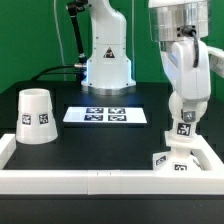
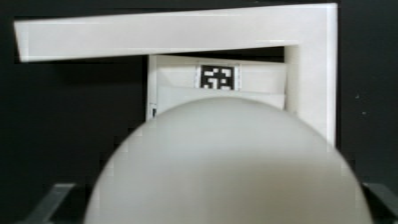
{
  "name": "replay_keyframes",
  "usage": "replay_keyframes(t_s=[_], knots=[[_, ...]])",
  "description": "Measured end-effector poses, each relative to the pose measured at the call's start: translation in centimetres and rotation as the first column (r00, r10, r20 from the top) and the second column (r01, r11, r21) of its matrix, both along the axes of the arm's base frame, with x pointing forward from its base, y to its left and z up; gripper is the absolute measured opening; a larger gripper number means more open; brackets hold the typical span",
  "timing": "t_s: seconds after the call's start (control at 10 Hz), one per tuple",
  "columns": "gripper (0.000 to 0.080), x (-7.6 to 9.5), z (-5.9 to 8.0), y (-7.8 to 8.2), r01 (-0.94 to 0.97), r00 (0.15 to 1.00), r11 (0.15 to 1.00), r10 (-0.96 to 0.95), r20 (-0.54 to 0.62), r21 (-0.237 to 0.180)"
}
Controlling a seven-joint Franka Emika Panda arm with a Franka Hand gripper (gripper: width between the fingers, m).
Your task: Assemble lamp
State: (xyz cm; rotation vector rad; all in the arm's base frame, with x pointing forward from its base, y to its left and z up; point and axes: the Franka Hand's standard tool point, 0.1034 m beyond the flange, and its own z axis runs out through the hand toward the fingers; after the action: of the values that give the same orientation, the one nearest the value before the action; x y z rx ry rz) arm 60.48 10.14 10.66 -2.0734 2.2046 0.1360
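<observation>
My gripper [image 1: 181, 133] hangs at the exterior view's right, shut on the white ball-shaped bulb [image 1: 180, 146]. It holds the bulb upright right over the small square stepped base [image 1: 170, 162], which stands in the corner of the white border wall. I cannot tell whether bulb and base touch. In the wrist view the bulb [image 2: 214, 160] fills the space between the dark fingers [image 2: 50, 205]. The tagged base [image 2: 217, 82] shows beyond it. The cup-like tapered shade [image 1: 37, 115] stands mouth down at the exterior view's left, apart from the gripper.
The marker board [image 1: 105, 115] lies flat in the middle of the black table. A low white border wall [image 1: 100, 181] runs along the front and both sides, and its corner shows in the wrist view [image 2: 178, 35]. The arm's base [image 1: 106, 60] stands at the back.
</observation>
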Motion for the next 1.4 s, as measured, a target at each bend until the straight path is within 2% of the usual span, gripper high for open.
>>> replay_keyframes(t_s=[0.1,0.2,0.4,0.8,1.4], knots=[[0.0668,0.0,0.0,0.0,-0.009,1.000,1.000,0.009,0.001,0.000],[0.0690,0.0,0.0,0.1,-0.028,1.000,1.000,0.028,0.003,-0.001],[0.0698,-0.3,0.3,0.7,-0.127,0.992,0.992,0.127,0.016,-0.003],[0.0699,-2.7,1.0,3.0,-0.335,0.942,0.942,0.335,0.024,-0.010],[0.0699,-2.7,0.8,3.1,-0.330,0.944,0.944,0.330,0.023,-0.006]])
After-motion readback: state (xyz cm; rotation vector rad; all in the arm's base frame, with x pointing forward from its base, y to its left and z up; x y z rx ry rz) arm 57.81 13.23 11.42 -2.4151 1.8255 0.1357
